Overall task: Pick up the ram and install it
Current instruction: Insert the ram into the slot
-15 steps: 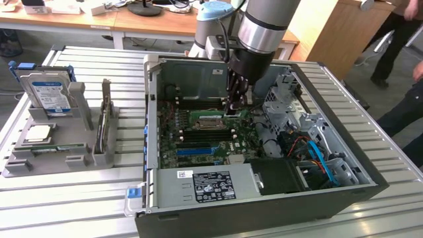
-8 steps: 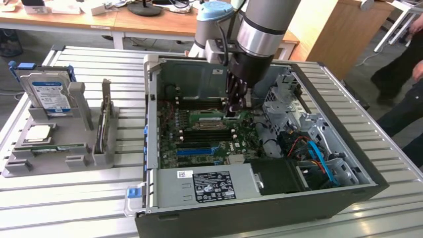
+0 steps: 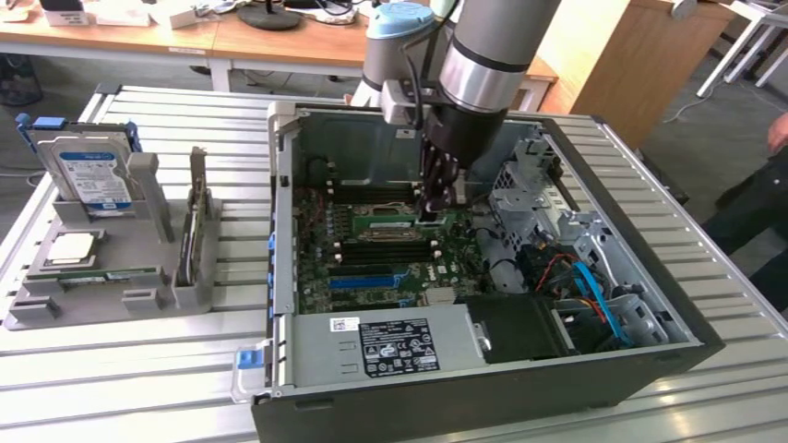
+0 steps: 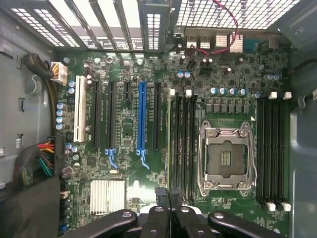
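Observation:
My gripper point(image 3: 431, 214) reaches down into the open computer case point(image 3: 407, 388), just above the motherboard. Its black fingers point(image 4: 159, 198) are shut on the ram point(image 4: 170, 144), which I see edge-on as a thin greenish line running away from the fingertips. The ram runs along the outermost of the black memory slots point(image 4: 184, 144) with white clips; I cannot tell whether it is seated or still just above the slot. The empty silver processor socket point(image 4: 225, 158) lies beside those slots.
A grey parts tray point(image 3: 111, 305) at the exterior view's left holds a hard drive point(image 3: 92, 175), a square silver processor point(image 3: 74, 247) and a dark expansion card point(image 3: 195, 231). Drive cages and cables point(image 3: 579, 277) crowd the case's right side. A person point(image 3: 770, 194) stands at the right edge.

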### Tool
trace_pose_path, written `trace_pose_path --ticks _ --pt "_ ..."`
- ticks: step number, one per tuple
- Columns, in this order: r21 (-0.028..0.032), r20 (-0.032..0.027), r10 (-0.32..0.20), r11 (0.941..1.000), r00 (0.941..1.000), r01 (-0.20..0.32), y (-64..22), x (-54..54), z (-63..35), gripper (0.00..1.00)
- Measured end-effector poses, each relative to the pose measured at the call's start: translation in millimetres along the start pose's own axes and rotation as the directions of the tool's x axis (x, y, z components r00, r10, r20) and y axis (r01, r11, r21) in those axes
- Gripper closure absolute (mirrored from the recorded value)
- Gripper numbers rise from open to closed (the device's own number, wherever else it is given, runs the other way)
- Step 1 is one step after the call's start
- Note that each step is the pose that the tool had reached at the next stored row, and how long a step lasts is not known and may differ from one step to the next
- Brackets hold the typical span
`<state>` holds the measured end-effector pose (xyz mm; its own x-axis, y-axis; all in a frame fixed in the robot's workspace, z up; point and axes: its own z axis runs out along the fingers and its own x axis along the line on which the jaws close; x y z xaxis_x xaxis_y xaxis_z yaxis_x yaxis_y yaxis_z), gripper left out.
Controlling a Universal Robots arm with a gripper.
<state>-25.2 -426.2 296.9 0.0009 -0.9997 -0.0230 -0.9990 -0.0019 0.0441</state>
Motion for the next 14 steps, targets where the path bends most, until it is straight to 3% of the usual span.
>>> trace_pose_path --ticks 14 --pt "0.0002 0.0004 0.010 0.9999 0.9999 -0.010 -0.5 0.3 11.6 0.88"
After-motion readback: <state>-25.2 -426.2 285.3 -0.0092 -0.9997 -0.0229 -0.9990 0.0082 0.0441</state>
